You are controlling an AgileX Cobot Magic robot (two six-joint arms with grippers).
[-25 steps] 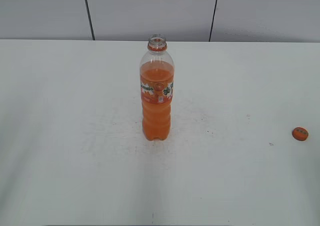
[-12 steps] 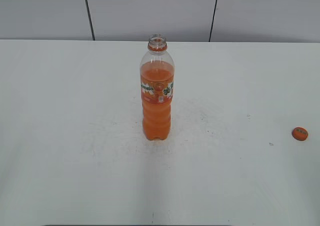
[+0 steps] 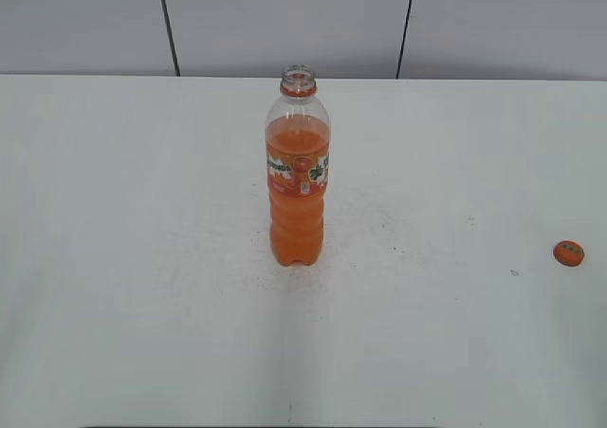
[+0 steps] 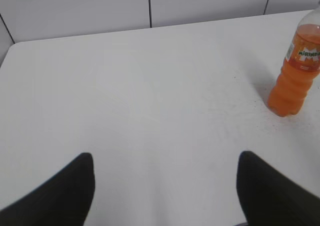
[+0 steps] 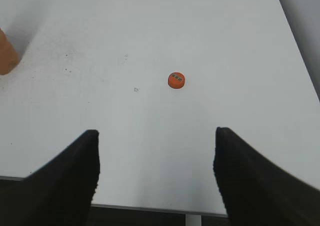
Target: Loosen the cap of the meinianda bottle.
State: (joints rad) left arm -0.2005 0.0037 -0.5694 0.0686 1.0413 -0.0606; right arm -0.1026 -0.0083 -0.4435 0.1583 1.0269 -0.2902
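The meinianda bottle point(image 3: 298, 179) stands upright in the middle of the white table, its neck open with no cap on it. It also shows at the right edge of the left wrist view point(image 4: 295, 68), and its base shows at the left edge of the right wrist view point(image 5: 7, 54). The orange cap point(image 3: 568, 252) lies on the table far to the right, and in the right wrist view point(image 5: 176, 79) it lies ahead of the jaws. My left gripper point(image 4: 165, 158) is open and empty. My right gripper point(image 5: 156, 135) is open and empty. Neither gripper shows in the exterior view.
The white table point(image 3: 142, 257) ends at a grey panelled wall point(image 3: 285, 20) behind. Its right edge point(image 5: 295, 40) and its near edge point(image 5: 150, 207) show in the right wrist view.
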